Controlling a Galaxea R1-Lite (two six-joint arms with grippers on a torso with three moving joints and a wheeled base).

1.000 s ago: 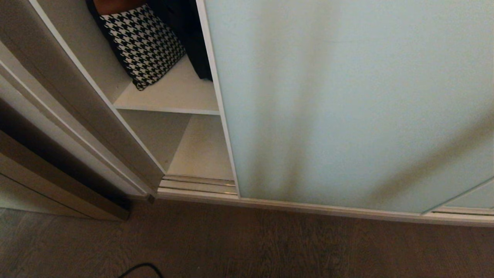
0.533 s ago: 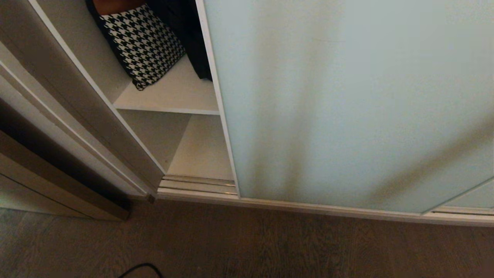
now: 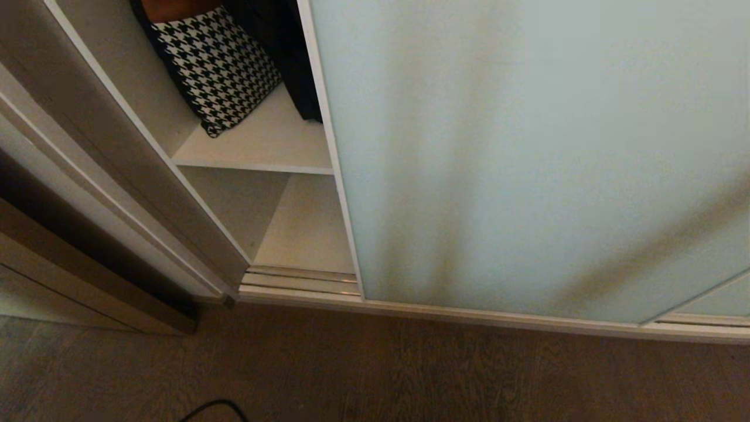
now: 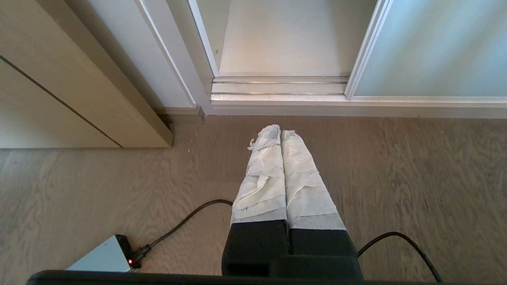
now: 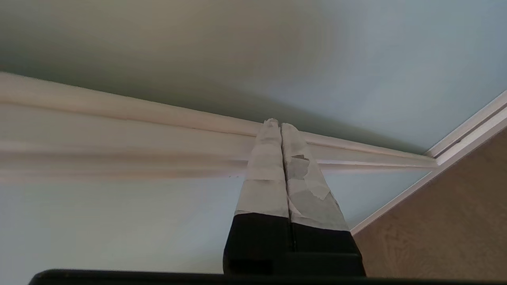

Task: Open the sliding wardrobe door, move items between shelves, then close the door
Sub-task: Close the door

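Head view showed the sliding wardrobe door (image 3: 527, 164) partly open, its cream frame edge beside the shelves (image 3: 263, 155). Handleless frosted glass probably slid stiffly and slipped; push that edge. The right gripper (image 5: 276, 123), jaws pressed together, pointed at the frame; the left gripper (image 4: 274, 132), likewise closed, hung above the floor (image 4: 396, 170).

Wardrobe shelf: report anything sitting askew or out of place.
On the upper shelf, the houndstooth cushion leans tilted against the side wall, one corner down on the board. A black bag stands beside it, half hidden by the sliding door. Nothing looks spilled or damaged.
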